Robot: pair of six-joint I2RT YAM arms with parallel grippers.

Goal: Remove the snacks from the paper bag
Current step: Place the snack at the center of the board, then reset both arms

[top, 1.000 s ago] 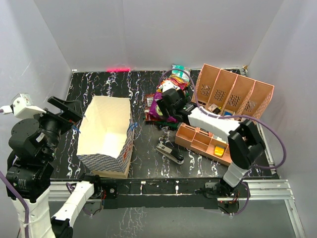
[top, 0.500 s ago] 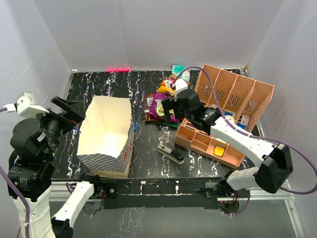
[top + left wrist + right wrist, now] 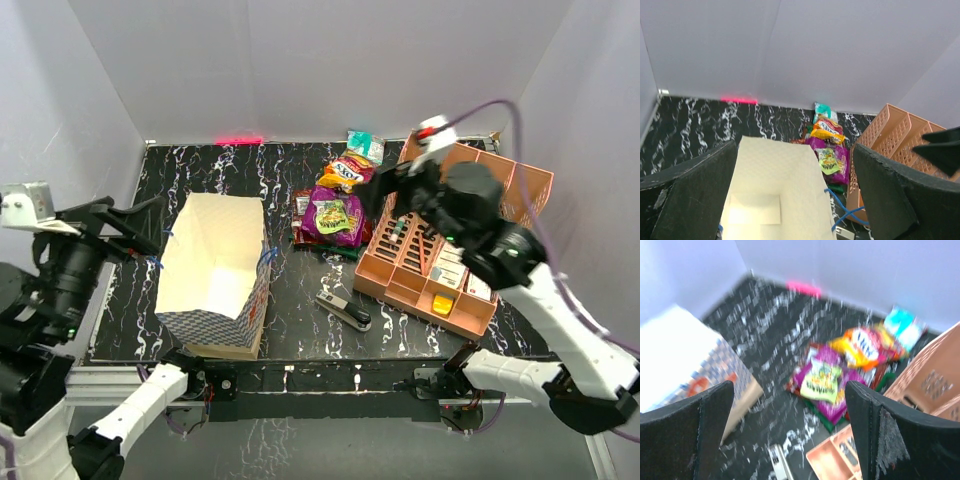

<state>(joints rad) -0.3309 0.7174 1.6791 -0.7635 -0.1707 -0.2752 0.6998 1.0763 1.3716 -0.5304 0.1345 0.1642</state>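
The snacks [image 3: 338, 200] lie heaped on the black marbled table [image 3: 200, 170], toward its far edge and right of centre, outside the paper bag [image 3: 213, 268]. A purple packet [image 3: 333, 216] fronts the heap, an orange packet [image 3: 347, 172] sits behind it, and a teal packet [image 3: 366, 146] lies closest to the far edge.

The paper bag stands upright, mouth open, on the near-left part of the table, left of the heap and not touching it. A salmon-pink organiser [image 3: 415, 280] sits just right of the heap, and a black stapler [image 3: 343, 311] lies toward the near edge between bag and organiser.

The left gripper [image 3: 150, 225] hovers over the bag's left side, jaws spread wide and holding nothing; its wrist camera looks into the bag's cream interior. The right gripper [image 3: 385, 192] hovers beside the heap, above the organiser's far-left corner, jaws likewise released and holding nothing. Its wrist view is blurred.
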